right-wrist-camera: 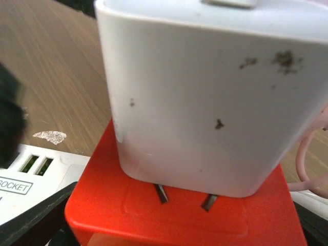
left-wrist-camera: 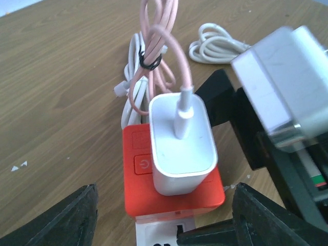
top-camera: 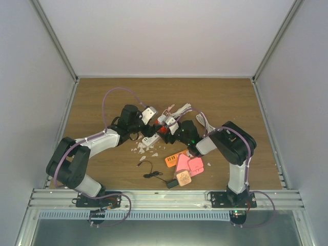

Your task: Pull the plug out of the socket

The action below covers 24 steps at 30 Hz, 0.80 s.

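Currently the plug (left-wrist-camera: 182, 143) stands upright in the red socket (left-wrist-camera: 174, 197), ctr of left wrist view, w/ pink cable (left-wrist-camera: 169, 56) leaving its top; pull axis runs straight off the red face. Noted: left gripper (left-wrist-camera: 164, 218) released, fingers wide at the bottom corners, plug ahead btwn them, no contact. Noted: right gripper (right-wrist-camera: 174, 228) appears nearer, plug fills its frame; grasping or not, cannot tell. Plug is a white rounded block w/ dark specks; prongs (right-wrist-camera: 161, 193) partly exposed. Socket rests on white strip (right-wrist-camera: 31, 174).

plug (right-wrist-camera: 205, 92) top cut off (upper edge); white block (left-wrist-camera: 287, 77) at right blurred.
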### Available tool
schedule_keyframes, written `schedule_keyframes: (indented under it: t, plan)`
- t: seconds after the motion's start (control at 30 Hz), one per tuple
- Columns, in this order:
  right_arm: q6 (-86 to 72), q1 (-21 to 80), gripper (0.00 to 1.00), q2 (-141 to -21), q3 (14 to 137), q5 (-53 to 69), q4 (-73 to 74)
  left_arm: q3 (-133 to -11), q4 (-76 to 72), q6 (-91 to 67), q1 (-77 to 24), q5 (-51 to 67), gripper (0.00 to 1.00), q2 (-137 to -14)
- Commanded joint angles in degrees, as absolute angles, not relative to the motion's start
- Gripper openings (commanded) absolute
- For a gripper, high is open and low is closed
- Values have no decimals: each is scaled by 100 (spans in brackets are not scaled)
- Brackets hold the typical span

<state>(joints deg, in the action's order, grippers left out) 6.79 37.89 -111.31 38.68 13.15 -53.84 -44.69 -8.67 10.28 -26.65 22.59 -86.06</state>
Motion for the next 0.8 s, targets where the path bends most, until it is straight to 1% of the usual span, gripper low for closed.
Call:
schedule_keyframes:
  t: [0.0, 0.23, 0.33, 0.53, 0.77]
  plan:
    - [619, 3796, 81, -10999, 3819, 1297, -5421, -4489, -1400, 929, -2707, 2076, 71, -8812]
    - [502, 3798, 70, -11045, 3848, 1132, -5476, -4678, -1527, 962, -2775, 2026, 67, -9068]
    - [475, 3797, 66, -11071, 3854, 1126, -5467, -4705, -1576, 925, -2834, 1939, 63, -9103]
    - [512, 3797, 62, -11096, 3841, 1048, -5452, -4677, -1669, 892, -2855, 1855, 55, -9072]
    - [486, 3797, 55, -11136, 3891, 980, -5322, -4688, -1791, 889, -2852, 1844, 44, -9008]
